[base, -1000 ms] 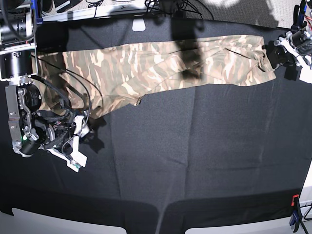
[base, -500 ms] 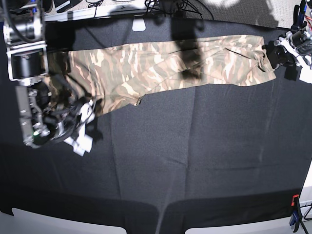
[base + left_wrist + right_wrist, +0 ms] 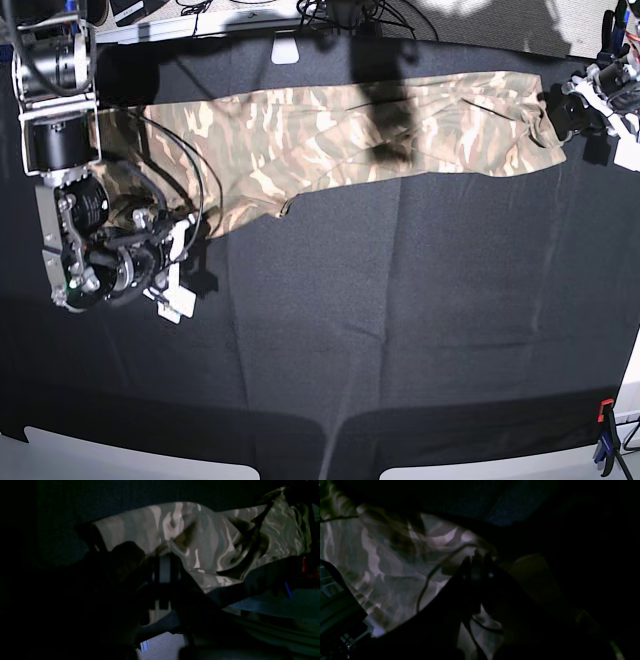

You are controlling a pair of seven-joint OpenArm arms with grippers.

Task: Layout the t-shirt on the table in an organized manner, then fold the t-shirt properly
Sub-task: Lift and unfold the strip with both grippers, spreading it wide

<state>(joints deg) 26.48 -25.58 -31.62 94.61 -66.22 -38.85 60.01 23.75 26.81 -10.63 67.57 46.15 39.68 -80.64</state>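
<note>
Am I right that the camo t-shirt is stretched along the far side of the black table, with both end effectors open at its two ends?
Not quite. Both end effectors are shut: the left end effector and right end effector pinch the t-shirt, per the wrist views. It does stretch along the table's far side.

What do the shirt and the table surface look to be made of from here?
The t-shirt: soft, thin knit fabric, camouflage print, matte; it drapes and wrinkles into loose folds. The table: covered in what looks like matte black cloth, showing faint creases and no shine. What lies under that covering cannot be told.
</note>
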